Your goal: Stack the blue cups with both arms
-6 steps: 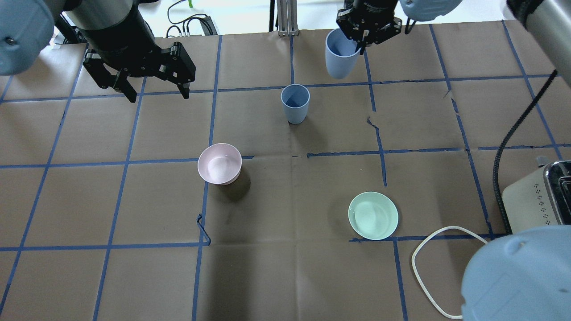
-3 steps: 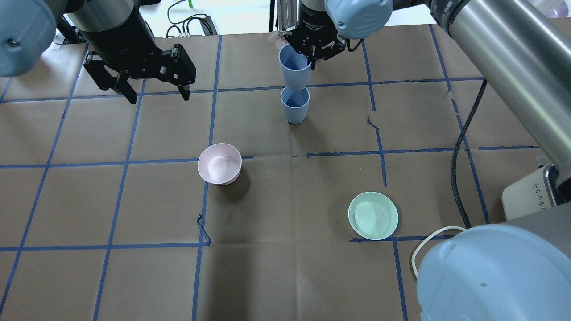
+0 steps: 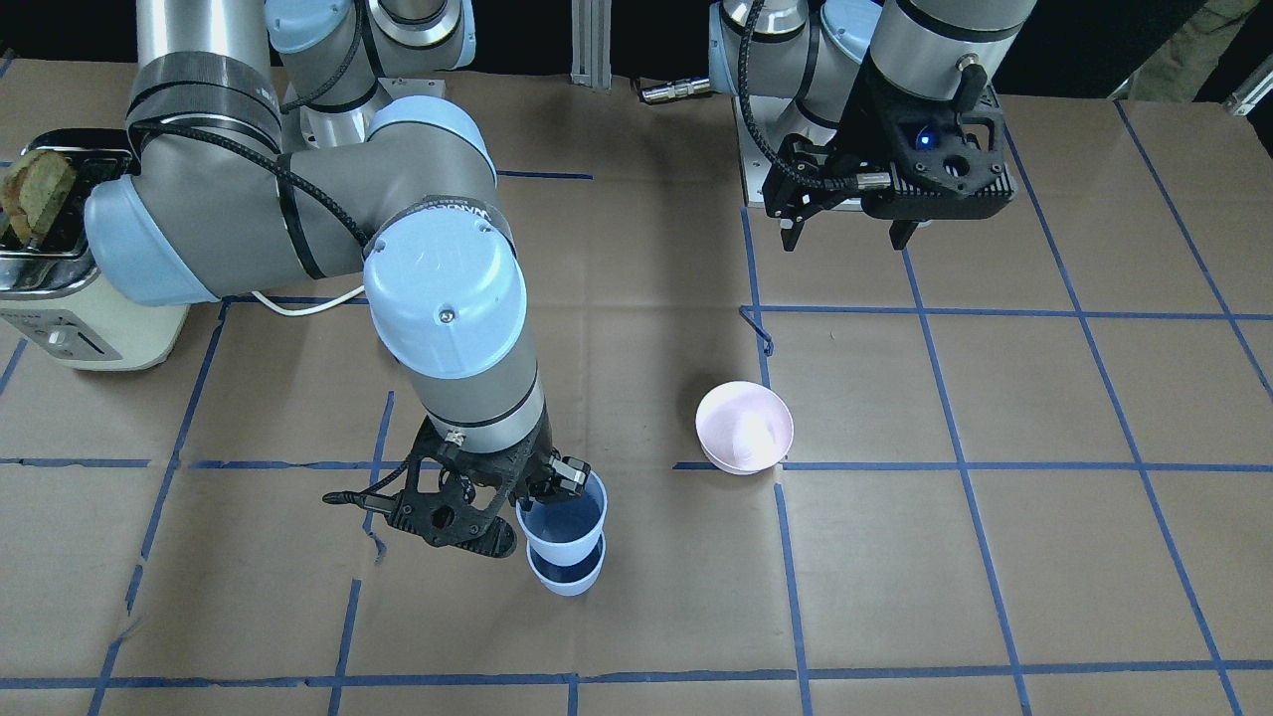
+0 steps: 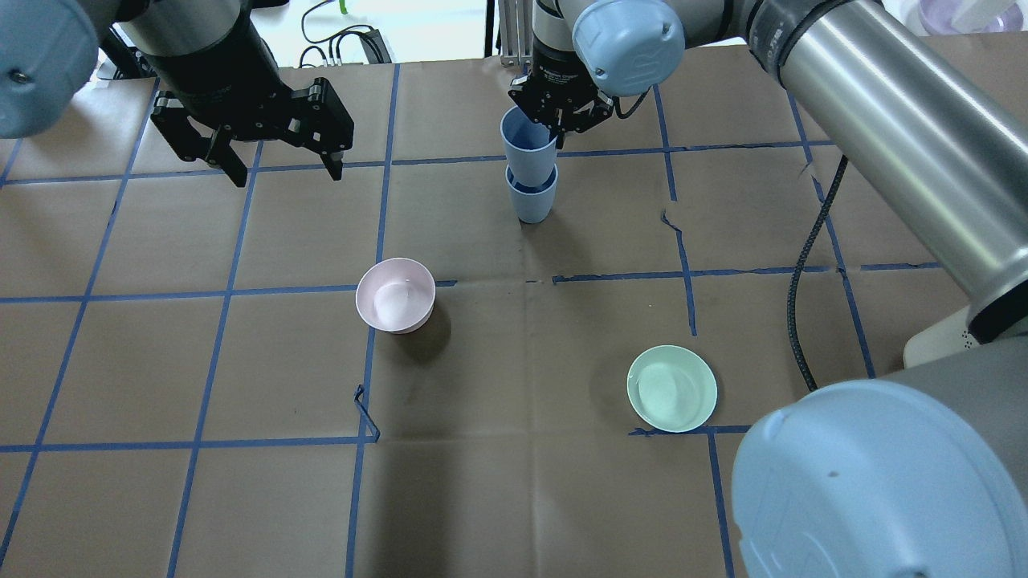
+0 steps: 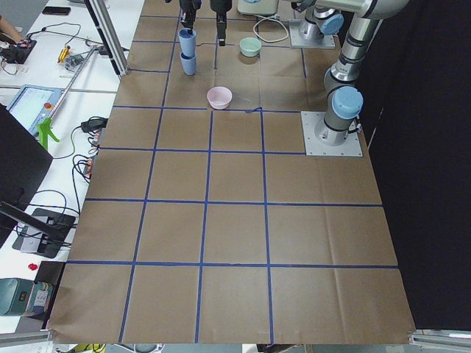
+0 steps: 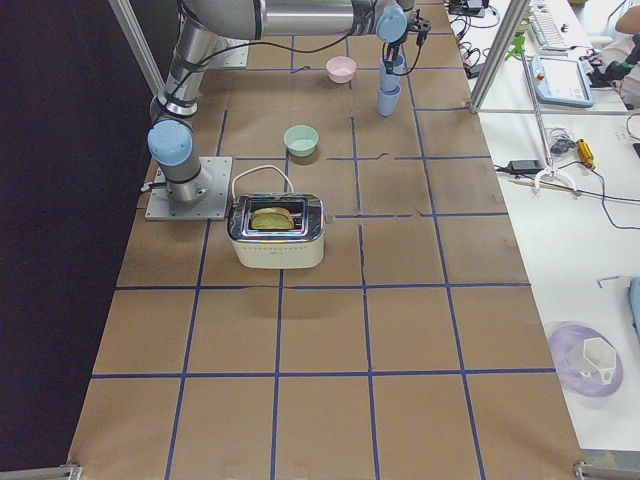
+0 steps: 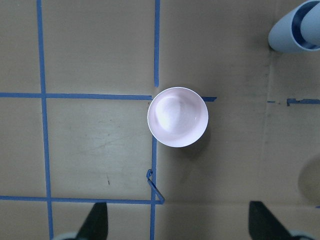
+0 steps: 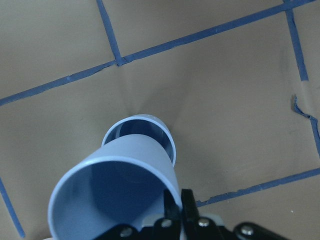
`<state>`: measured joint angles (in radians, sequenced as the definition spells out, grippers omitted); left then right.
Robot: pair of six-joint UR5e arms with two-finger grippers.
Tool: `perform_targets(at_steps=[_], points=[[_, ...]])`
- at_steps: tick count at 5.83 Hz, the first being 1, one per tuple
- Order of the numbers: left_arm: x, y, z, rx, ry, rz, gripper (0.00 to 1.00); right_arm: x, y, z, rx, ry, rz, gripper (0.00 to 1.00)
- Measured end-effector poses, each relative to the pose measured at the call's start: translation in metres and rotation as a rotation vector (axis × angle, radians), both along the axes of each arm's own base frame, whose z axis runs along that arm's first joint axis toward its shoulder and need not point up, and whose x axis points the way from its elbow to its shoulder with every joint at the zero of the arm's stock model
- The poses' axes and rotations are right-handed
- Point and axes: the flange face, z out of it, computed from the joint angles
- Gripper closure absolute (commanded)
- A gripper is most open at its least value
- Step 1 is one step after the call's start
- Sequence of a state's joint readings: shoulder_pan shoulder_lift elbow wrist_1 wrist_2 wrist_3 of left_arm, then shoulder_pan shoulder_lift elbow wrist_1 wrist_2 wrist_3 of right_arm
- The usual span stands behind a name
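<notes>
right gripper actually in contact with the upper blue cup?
Touching. In the right wrist view the right gripper clamps the rim of the upper blue cup, one finger on either side of its wall.

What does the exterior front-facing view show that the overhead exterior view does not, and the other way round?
Only the front-facing view shows the bread standing in the toaster. Only the overhead view shows the mint-green bowl. Both show the right gripper shut on the upper blue cup, which is partly inside the lower blue cup, as well as the pink bowl and the open left gripper.
</notes>
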<state>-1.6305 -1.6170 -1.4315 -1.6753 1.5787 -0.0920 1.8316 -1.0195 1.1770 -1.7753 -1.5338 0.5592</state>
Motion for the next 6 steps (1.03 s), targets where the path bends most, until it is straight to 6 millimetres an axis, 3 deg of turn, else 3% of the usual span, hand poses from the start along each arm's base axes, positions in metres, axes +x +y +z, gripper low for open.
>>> perform_targets(at_steps=[4,5,6], points=[[0.000,0.002,0.002,0.000,0.002,-0.001,0.01,0.000,-0.001,-0.030,0.009,0.000,0.004,0.90],[-0.001,0.002,0.002,-0.001,0.003,-0.001,0.01,0.001,-0.002,-0.034,0.000,-0.005,0.005,0.34],[-0.001,0.002,0.003,-0.002,0.003,-0.002,0.01,0.002,-0.004,-0.038,-0.001,-0.007,0.013,0.00]])
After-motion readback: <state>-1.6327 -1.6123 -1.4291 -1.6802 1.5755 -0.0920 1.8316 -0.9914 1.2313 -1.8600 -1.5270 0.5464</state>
